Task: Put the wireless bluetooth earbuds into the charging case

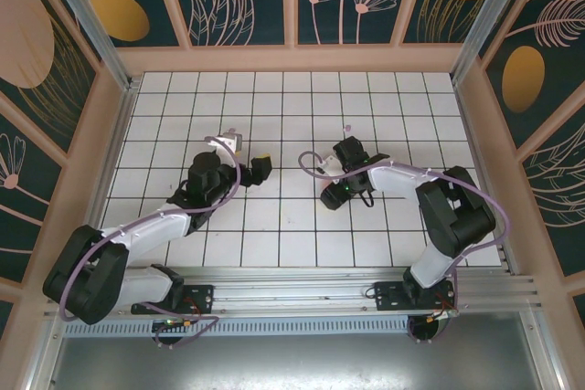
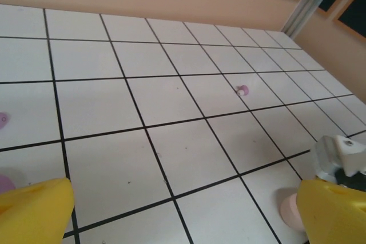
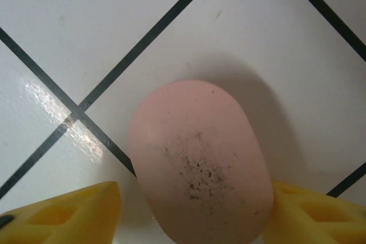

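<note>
On the white tiled table [image 1: 292, 235], just right of its middle, the right gripper [image 1: 334, 196] is pointing down over a pale pink oval case [image 3: 194, 141] speckled with dark marks. Its yellow fingers [image 3: 63, 212] are standing spread on either side of the case. One is touching the case's side and the other is leaving a sliver of tile showing.

Left of the middle, the left gripper [image 1: 259, 169] is hanging with its claw spread wide and gripping nothing.

One pink earbud [image 1: 347, 125] is lying alone on bare tile toward the far edge, well apart from both grippers.

In the left wrist view a pale pink rounded shape [image 2: 289, 210] is sitting half hidden behind one yellow finger [image 2: 334, 212]. Two small lilac bits [image 2: 3, 119] are being cut off by the picture's left side, too little showing to name them.
</note>
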Action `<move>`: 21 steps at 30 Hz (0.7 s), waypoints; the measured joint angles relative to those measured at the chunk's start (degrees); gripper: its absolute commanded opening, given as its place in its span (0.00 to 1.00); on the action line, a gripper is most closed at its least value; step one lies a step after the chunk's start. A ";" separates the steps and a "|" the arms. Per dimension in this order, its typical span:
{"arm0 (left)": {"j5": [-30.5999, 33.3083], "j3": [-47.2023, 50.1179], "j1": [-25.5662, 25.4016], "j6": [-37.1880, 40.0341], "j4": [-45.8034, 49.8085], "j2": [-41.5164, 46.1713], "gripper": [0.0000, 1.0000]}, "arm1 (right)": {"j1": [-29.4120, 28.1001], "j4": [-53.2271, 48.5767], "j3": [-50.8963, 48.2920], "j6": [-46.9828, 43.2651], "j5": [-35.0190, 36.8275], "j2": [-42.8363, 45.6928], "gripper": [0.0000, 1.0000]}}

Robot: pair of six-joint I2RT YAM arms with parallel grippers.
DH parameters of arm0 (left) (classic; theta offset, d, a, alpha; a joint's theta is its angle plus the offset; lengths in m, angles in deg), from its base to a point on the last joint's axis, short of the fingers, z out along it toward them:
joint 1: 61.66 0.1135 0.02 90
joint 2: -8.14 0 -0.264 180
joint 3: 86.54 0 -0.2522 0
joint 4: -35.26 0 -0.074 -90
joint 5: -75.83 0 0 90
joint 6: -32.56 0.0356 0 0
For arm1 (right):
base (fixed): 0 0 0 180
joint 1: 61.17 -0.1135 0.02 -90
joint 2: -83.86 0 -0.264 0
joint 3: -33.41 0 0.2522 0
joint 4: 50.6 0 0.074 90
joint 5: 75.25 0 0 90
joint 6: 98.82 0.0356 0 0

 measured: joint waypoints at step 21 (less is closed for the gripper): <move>-13.35 1.36 0.00 22.99 2.78 10.34 0.79 | -1.60 -2.93 2.60 -2.91 -0.59 0.02 0.25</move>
